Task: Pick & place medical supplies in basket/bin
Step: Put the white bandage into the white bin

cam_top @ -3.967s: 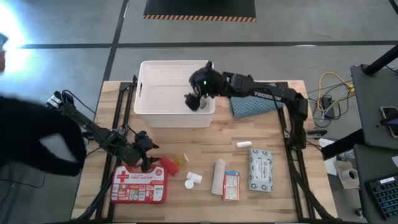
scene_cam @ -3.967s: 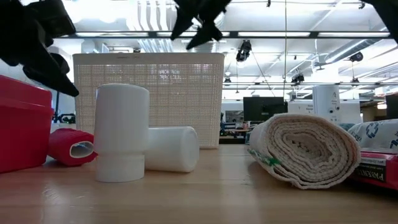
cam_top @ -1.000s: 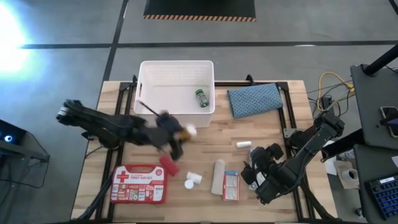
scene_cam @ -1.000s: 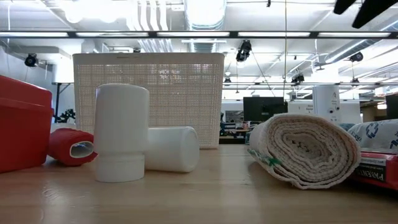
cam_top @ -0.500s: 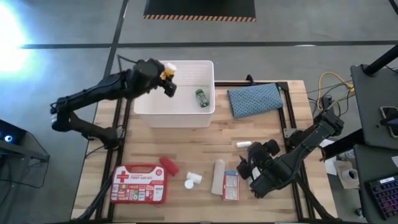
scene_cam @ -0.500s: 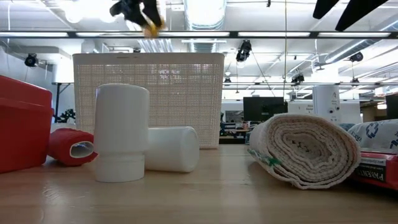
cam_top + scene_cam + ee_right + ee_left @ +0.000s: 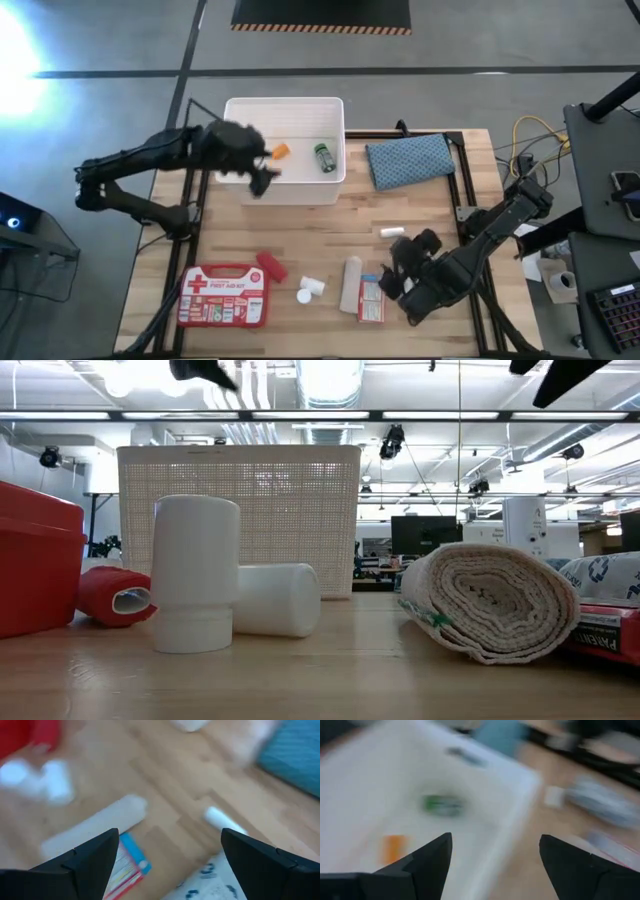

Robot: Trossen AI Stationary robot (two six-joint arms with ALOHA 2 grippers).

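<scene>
White plastic bin (image 7: 233,110) | left end effector (image 7: 262,176) wide | right end effector (image 7: 392,283) wide

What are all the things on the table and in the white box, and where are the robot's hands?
Bin: one, white, far side of table.
Green bottle: one, inside bin.
Orange item: one, inside bin.
Cloth pouch: one, blue-grey, beside bin.
First-aid case: one, red with white cross, near left.
Red roll: one, beside case.
White bottles: two, near middle.
Gauze roll: one, off-white.
Small box: one, red-white, beside roll.
Small vial: one, white.
Wipes pack: one, grey, partly under right arm.
Left gripper: open, at bin's front wall.
Right gripper: open, above small box.
</scene>
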